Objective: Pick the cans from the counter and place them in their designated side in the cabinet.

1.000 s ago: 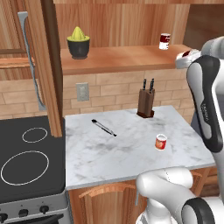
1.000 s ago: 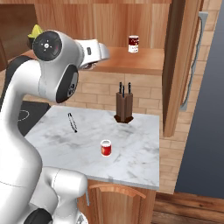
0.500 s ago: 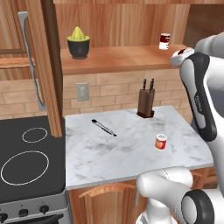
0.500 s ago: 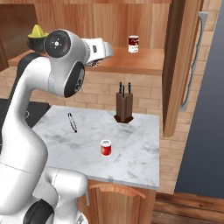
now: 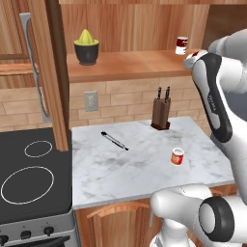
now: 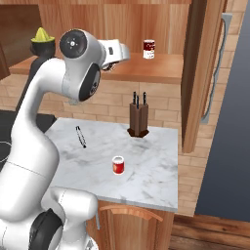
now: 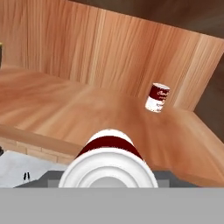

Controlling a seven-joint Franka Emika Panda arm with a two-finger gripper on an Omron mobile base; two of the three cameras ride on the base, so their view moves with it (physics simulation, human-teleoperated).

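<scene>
My gripper [image 5: 192,60] is shut on a dark red can with a white band [image 7: 109,151], which lies on its side in the hand view, silver end toward the camera. It hangs just in front of the cabinet's shelf board [image 5: 130,65], near the right end. A second dark red can [image 5: 182,46] [image 7: 157,97] stands upright at the back right of that shelf, beyond and right of the held one. An orange-red can [image 5: 177,157] [image 6: 117,165] stands on the white marble counter [image 5: 140,173], toward its front right.
A yellow juicer in a dark bowl [image 5: 87,47] sits on the shelf's left part. A knife block [image 5: 161,113] and a dark slim utensil [image 5: 115,140] are on the counter. Open wooden doors [image 5: 53,72] [image 6: 200,73] flank the cabinet. The black stove [image 5: 29,178] lies left.
The arm has carried the held can a little farther forward toward the shelf edge. Both other cans have stayed where they were.
</scene>
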